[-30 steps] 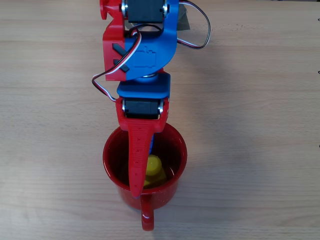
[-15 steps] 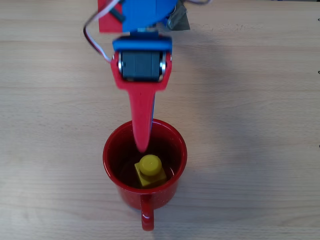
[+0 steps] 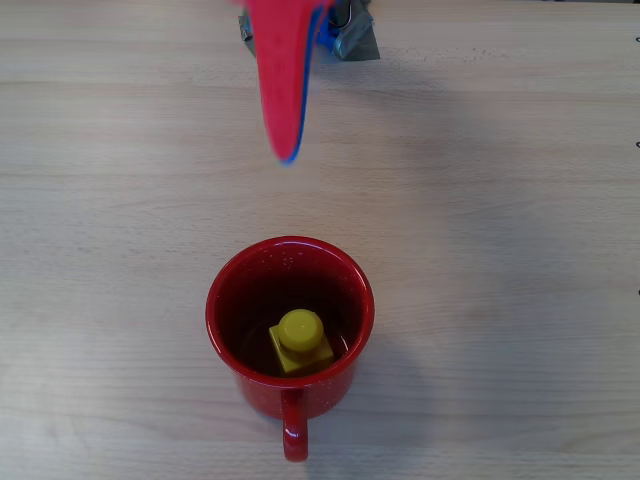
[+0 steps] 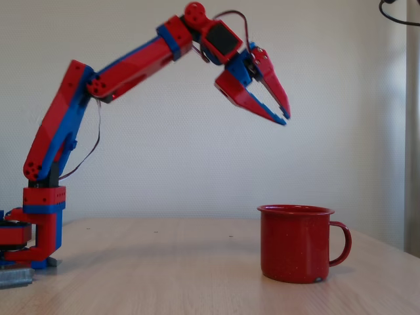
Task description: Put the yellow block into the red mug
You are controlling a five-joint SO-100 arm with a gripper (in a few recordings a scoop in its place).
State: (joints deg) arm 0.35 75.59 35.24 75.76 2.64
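Observation:
The yellow block [image 3: 300,340] lies inside the red mug [image 3: 222,290], stud up, on the mug's dark bottom. The mug stands upright on the wooden table, its handle toward the bottom edge in the overhead view and to the right in the fixed view, where the mug [image 4: 295,244] hides the block. My gripper [image 4: 285,119] hangs high above the table, up and to the left of the mug, pointing down toward it. Its red and blue fingertips meet with nothing between them. From overhead the gripper [image 3: 287,155] is clear of the mug's rim, toward the top edge.
The arm's base [image 4: 39,230] is at the table's left end in the fixed view, with a metal clamp [image 3: 355,38] at the top edge of the overhead view. Bare wooden table [image 3: 500,250] surrounds the mug on all sides.
The gripper has lifted out of the mug and drawn back toward the arm's base. The yellow block stays behind in the mug, now fully uncovered.

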